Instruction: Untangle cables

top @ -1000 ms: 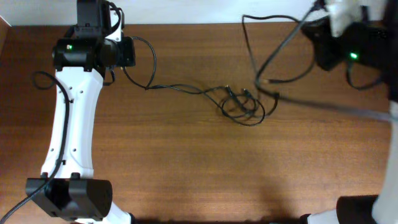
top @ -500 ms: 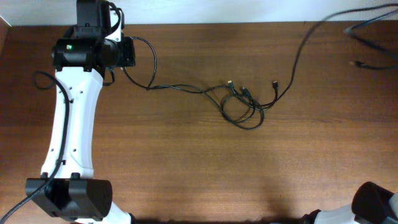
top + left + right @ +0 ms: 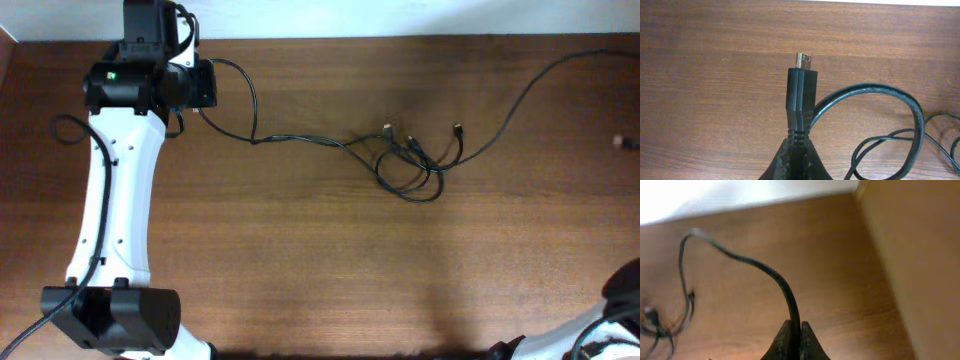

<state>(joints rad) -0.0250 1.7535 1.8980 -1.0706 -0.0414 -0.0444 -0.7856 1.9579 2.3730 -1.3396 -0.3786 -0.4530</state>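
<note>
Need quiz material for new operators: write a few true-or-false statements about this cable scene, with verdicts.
1. The left end effector grips a plug with a metal tip. True.
2. The right end effector is open and empty. False: it is shut on a cable.
3. A knot of looped cords lies near the middle of the table. True.
4. The table is bare metal. False: it is brown wood.
</note>
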